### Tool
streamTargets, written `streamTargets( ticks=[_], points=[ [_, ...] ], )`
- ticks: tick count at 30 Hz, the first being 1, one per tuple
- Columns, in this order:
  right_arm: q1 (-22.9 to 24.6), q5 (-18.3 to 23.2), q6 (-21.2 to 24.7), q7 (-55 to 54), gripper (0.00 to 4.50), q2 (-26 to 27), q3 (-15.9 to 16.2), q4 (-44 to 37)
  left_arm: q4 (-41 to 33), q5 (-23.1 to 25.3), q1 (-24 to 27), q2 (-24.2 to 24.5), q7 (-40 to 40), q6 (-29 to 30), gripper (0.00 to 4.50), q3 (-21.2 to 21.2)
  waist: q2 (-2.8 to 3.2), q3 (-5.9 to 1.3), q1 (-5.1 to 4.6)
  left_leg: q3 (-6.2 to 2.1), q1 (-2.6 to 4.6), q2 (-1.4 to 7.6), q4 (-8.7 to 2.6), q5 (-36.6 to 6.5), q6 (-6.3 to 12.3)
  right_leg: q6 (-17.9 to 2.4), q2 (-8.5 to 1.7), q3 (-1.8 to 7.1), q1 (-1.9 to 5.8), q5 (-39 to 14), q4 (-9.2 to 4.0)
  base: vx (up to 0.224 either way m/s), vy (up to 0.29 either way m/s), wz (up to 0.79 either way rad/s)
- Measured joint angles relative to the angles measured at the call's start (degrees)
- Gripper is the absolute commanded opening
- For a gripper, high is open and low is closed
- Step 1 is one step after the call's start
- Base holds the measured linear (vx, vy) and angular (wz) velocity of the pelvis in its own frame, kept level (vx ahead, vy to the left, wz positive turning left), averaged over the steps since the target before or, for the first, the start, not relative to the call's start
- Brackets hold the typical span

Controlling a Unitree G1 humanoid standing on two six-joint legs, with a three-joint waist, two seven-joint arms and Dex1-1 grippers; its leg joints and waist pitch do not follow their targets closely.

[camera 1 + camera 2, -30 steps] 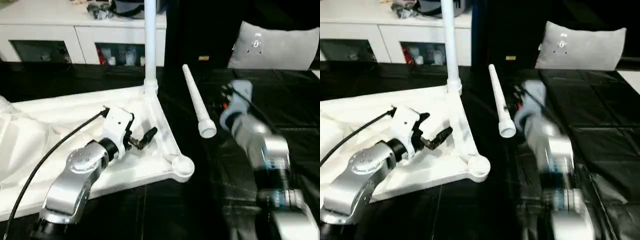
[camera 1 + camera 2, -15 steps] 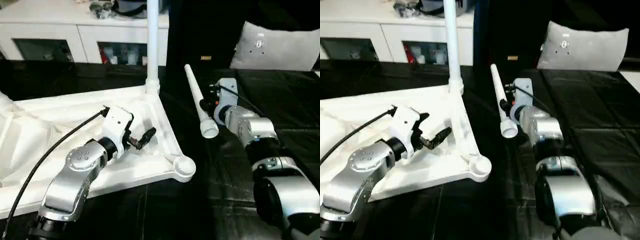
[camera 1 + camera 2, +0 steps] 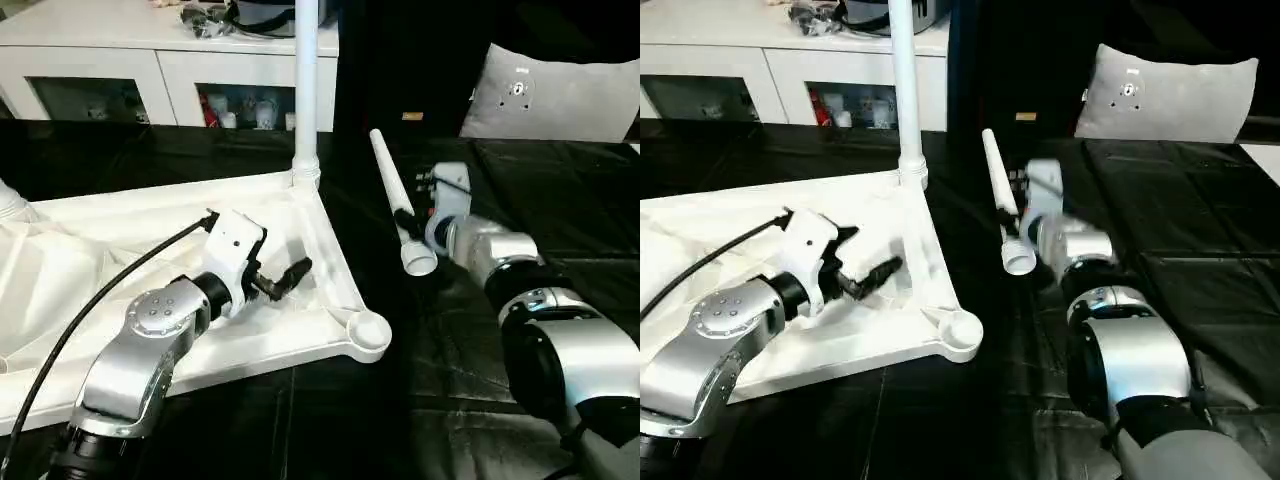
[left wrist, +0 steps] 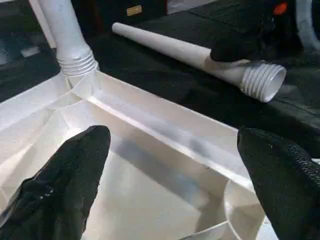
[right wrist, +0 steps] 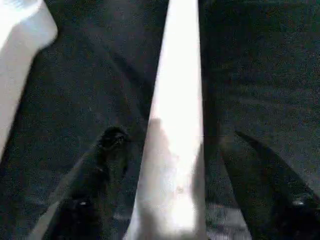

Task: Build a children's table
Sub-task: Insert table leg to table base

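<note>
A white cabinet (image 3: pixel 150 70) runs along the upper left of the frame — its glass doors show small items on the shelves inside, with red ones behind the right-hand door (image 3: pixel 245 105). On its top, near the upper centre, lies a dark jumble of objects (image 3: pixel 225 15), too small to tell apart. A grey cushion (image 3: pixel 555 95) stands at the upper right. A black sheet (image 3: pixel 560 190) — creased, glossy — covers the surface across the middle and lower frame.

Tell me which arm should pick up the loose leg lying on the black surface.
Right. The right gripper already straddles the loose leg near its threaded end, fingers open on either side. The left gripper hovers open over the tabletop's underside, farther away.
</note>
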Motion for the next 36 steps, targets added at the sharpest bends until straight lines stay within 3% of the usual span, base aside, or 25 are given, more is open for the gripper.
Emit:
streamTargets(
  ticks=[10, 11, 16, 21, 32, 36],
  points=[
    [0.0, -2.3, 1.1, 3.1, 3.61, 0.6, 2.0, 1.6, 0.0, 0.2, 0.0, -0.1, 0.3, -0.2, 4.5, 0.0, -0.09, -0.05, 0.0, 0.04, 0.2, 0.04, 0.0, 0.0, -0.04, 0.0, 0.0, 0.0, 0.17, 0.0, 0.02, 0.0, 0.0, 0.0],
    [0.0, -2.3, 2.1, 3.0, 3.36, 0.6, 1.9, 2.6, 0.0, 0.2, 0.0, -0.1, 0.3, -0.2, 4.5, -0.1, -0.11, -0.06, -0.01, 0.04, 0.22, 0.04, 0.0, 0.0, -0.08, 0.0, 0.0, 0.0, 0.19, 0.0, 0.02, 0.0, 0.0, 0.0],
    [0.4, -2.6, 4.2, 3.0, 3.07, 0.9, 1.5, 3.9, 0.0, 0.2, 0.0, -0.1, 0.4, -0.3, 4.5, -0.2, -0.1, -0.06, 0.07, 0.05, 0.13, 0.07, 0.0, 0.1, -0.13, -0.1, 0.0, -0.03, 0.1, 0.1, 0.04, 0.0, 0.0, 0.0],
    [0.4, -2.5, 4.2, 3.4, 2.84, 0.9, 1.4, 3.8, 0.1, 0.6, -0.1, -0.1, 0.5, -0.3, 4.5, -0.3, -0.1, -0.06, 0.21, 0.06, 0.12, 0.08, 0.0, 0.1, -0.13, -0.1, 0.0, -0.03, 0.09, 0.1, 0.04, 0.0, 0.0, 0.0],
    [0.8, -3.2, 3.1, 5.3, 2.82, 0.8, 1.2, 3.9, 0.3, 1.2, -0.2, 0.0, 0.4, -0.6, 4.5, -0.4, -0.1, -0.06, 0.18, 0.07, 0.11, 0.09, 0.0, 0.1, -0.12, -0.1, 0.0, -0.04, 0.08, 0.1, 0.04, 0.0, 0.0, 0.0],
    [2.2, -2.1, 0.9, 4.2, 2.82, 0.7, -1.0, 3.3, 0.3, 1.2, -0.2, 0.0, 0.4, -0.6, 4.5, -0.4, -0.1, -0.06, 0.52, 0.08, 0.14, 0.09, 0.0, 0.1, -0.13, -0.1, 0.0, -0.04, 0.1, 0.1, 0.04, 0.0, 0.0, 0.0]
  ],
)
